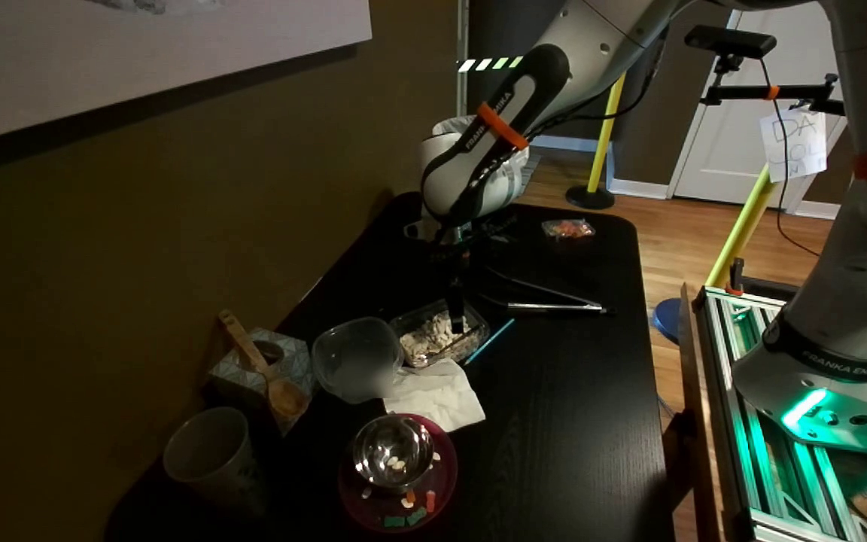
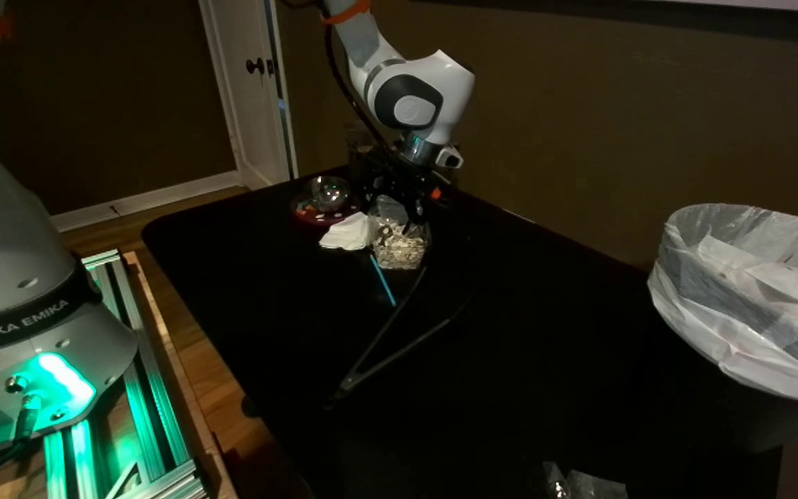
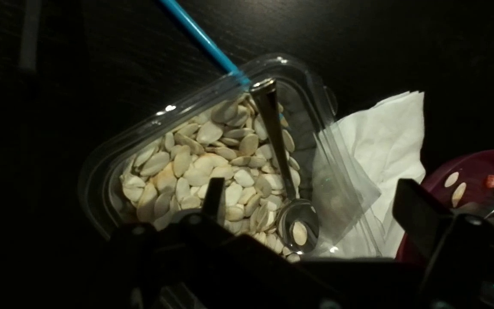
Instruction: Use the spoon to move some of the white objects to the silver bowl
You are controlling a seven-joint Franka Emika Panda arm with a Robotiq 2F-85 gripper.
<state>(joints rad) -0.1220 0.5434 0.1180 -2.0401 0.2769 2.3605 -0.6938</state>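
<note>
A black wood-grain table (image 1: 554, 429) runs along a brown wall (image 1: 162, 248), wooden floor (image 1: 663, 245) beside it; a bin lined with white plastic (image 2: 676, 305) stands near. Whitish-beige oval seeds (image 3: 208, 167) lie heaped in a clear plastic rectangular tray (image 3: 161, 113), a silver metal spoon (image 3: 279, 146) resting there too. The black gripper (image 3: 311, 184) is at the tray, its 2 fingers (image 3: 416, 214) spread wide. In both exterior views, a round silver metal bowl (image 1: 392, 429) sits on a dark red round plate (image 1: 354, 497). In an exterior view, a pale wooden spoon (image 1: 254, 354) lies across a patterned box (image 1: 290, 350); only the wrist view shows 1 seed (image 3: 299, 234) on the metal spoon.
</note>
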